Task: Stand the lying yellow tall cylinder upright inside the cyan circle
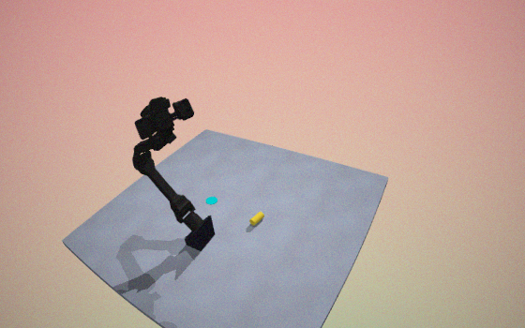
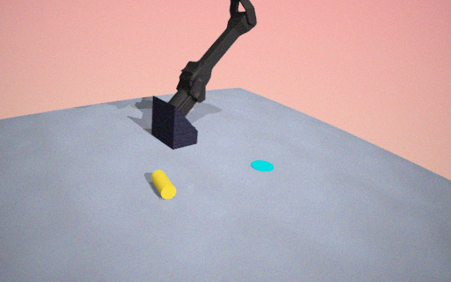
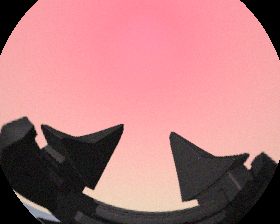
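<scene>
1. The yellow cylinder [image 1: 257, 218] [image 2: 163, 184] lies on its side on the grey-blue table top [image 1: 299, 206] [image 2: 96, 226], well apart from the arm's gripper. It is one plain, bright yellow all over, with a smooth curved side and flat round ends, and is longer than it is wide. In the exterior view one end faces the camera, and the side is a slightly deeper yellow than that end. A short shadow falls beside it.
2. The cyan circle [image 1: 211, 201] [image 2: 262, 165] is a flat, evenly coloured disc on the same surface, apart from the cylinder. The cylinder lies wholly outside it.
3. The dark, wedge-shaped base [image 1: 205, 236] [image 2: 163, 122] of the arm stands near both, with a tall flat face on one side.
4. From the base, the black arm [image 1: 160, 185] [image 2: 218, 46] leans up and away from the cylinder, then bends at its elbow. Its upper end runs out of the exterior view.
5. The gripper [image 3: 147, 131] is open, its two dark, pointed fingers apart with only pinkish background between them. It holds nothing.
6. The arm's shadow [image 1: 146, 244] stretches across the table top behind the base, away from the cylinder.
</scene>
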{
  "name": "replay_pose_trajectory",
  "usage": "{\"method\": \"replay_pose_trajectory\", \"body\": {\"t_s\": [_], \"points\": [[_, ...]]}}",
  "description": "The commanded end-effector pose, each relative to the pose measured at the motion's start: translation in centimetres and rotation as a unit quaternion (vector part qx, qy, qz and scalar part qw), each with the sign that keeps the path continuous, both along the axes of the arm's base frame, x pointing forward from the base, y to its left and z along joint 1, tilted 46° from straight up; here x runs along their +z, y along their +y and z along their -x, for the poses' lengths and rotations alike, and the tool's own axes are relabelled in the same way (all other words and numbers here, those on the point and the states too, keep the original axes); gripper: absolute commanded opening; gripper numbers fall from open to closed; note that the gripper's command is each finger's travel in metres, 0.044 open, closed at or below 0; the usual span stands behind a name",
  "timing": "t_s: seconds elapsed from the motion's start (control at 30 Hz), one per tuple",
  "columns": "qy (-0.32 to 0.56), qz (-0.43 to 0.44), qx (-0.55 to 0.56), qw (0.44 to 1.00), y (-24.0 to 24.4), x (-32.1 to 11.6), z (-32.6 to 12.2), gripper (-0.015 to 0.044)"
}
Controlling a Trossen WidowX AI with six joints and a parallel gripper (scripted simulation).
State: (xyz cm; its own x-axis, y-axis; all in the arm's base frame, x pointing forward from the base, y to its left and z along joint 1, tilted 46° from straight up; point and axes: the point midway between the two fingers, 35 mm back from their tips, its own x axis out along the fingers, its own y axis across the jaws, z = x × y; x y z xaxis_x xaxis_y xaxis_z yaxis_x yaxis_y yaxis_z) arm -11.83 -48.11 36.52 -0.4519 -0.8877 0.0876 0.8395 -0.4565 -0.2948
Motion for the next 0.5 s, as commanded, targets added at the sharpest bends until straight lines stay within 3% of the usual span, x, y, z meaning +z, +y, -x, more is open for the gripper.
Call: {"method": "replay_pose_trajectory", "body": {"t_s": [0.0,0.47], "points": [[0.006,-0.053,0.034,0.998,-1.8,-2.8,-2.0,0.0309],[0.022,-0.223,0.154,0.962,-4.6,-12.5,-9.7,0.0309]]}}
